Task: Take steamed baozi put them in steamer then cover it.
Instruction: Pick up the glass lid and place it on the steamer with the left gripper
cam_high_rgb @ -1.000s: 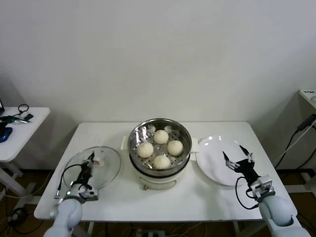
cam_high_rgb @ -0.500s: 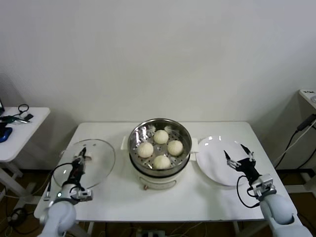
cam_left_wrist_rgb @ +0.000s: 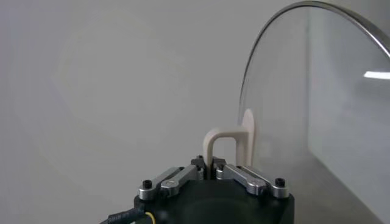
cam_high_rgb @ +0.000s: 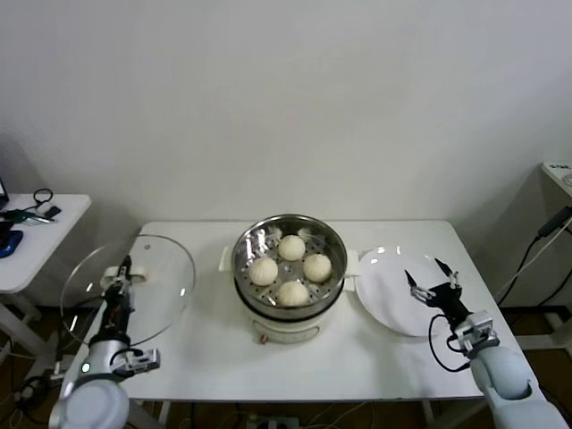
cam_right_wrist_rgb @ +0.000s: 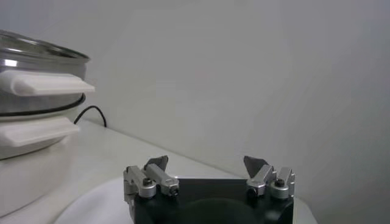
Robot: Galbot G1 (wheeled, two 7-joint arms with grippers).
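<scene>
Up came the lid (cam_high_rgb: 128,288), tilted at left of frame, left tool (cam_high_rgb: 121,273) pinching its handle (cam_left_wrist_rgb: 234,141). Four buns (cam_high_rgb: 290,266) sat in the steamer (cam_high_rgb: 289,277), centre. Right tool (cam_high_rgb: 430,281) hung spread over the plate (cam_high_rgb: 386,299) on the surface (cam_high_rgb: 357,357).

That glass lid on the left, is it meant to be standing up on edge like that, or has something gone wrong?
Nothing looks wrong. The glass lid is tilted up because the left end effector is shut on its cream handle, lifting it off the table. Four buns sit neatly in the steamer; nothing is spilled or damaged.
</scene>
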